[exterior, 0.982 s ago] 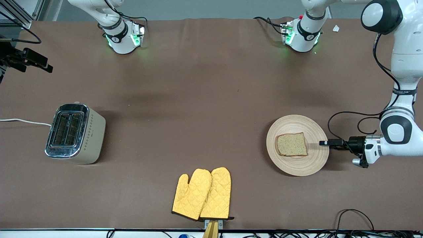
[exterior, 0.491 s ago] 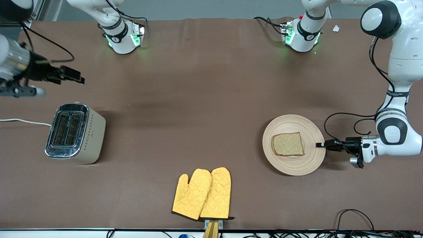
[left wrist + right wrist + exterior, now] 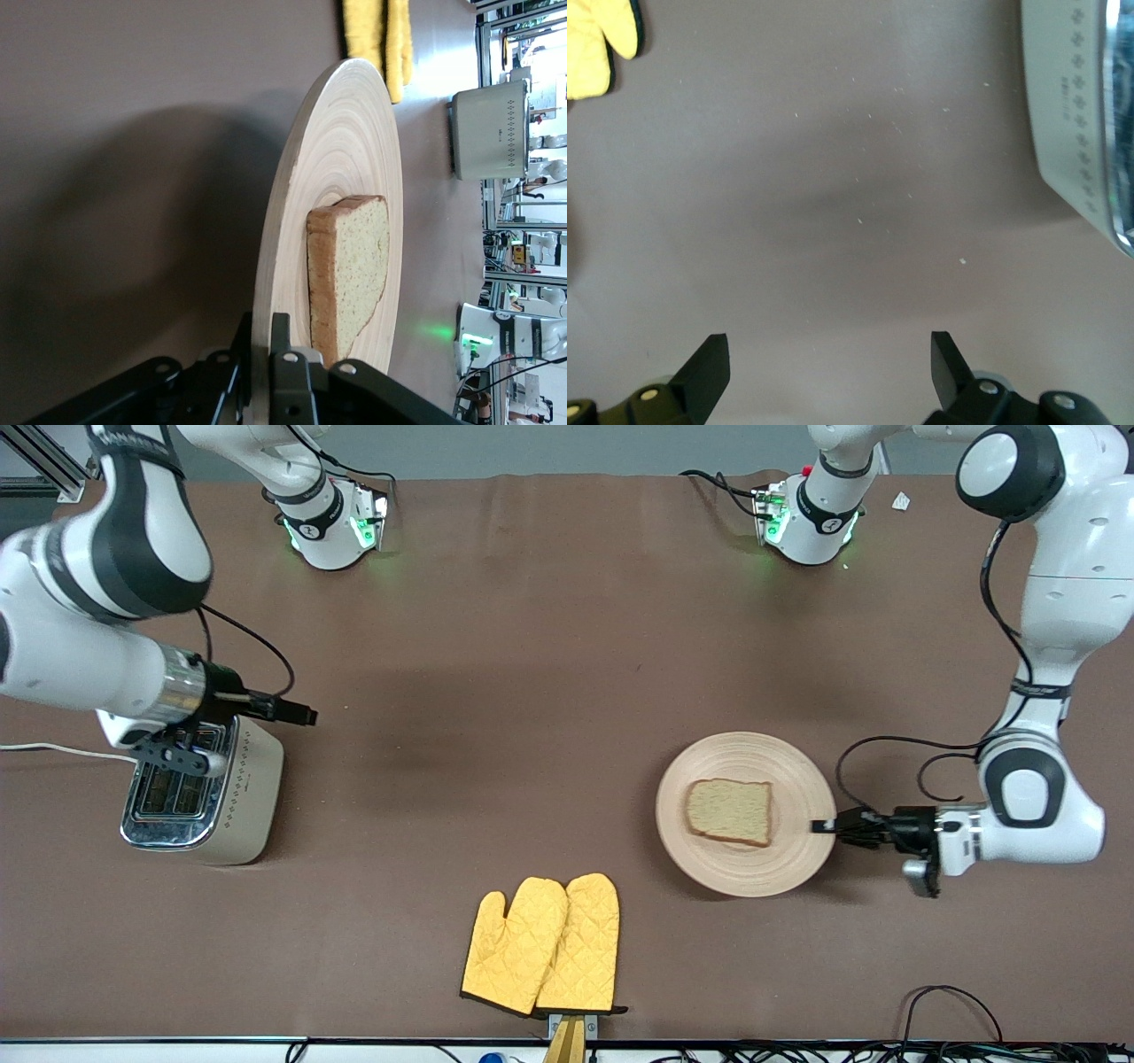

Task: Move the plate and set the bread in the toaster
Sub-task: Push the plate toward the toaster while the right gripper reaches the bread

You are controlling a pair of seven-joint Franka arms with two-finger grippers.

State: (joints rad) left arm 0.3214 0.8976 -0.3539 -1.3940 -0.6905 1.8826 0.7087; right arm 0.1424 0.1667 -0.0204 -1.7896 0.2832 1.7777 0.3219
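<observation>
The beige plate (image 3: 744, 864) is held up off the table toward the left arm's end, with the bread (image 3: 729, 810) on its middle. My left gripper (image 3: 824, 826) is shut on the plate's rim, one finger above and one below. The left wrist view shows the plate (image 3: 350, 159), the bread (image 3: 359, 257) and that gripper (image 3: 263, 323) pinching the rim. The toaster (image 3: 221, 797) stands toward the right arm's end, partly hidden by my right wrist. My right gripper (image 3: 299, 714) is open and empty over the table beside the toaster. It shows in the right wrist view (image 3: 830, 350) with the toaster's side (image 3: 1076, 115).
A pair of yellow oven mitts (image 3: 542, 946) lies near the table's front edge, between toaster and plate. The toaster's white cord (image 3: 62, 751) runs off the right arm's end. Loose black cable (image 3: 952, 1001) lies at the front edge near the left arm's end.
My left gripper has lifted the plate with the bread and carries it toward the right arm's end. My right arm has swung in from the table's end to over the toaster.
</observation>
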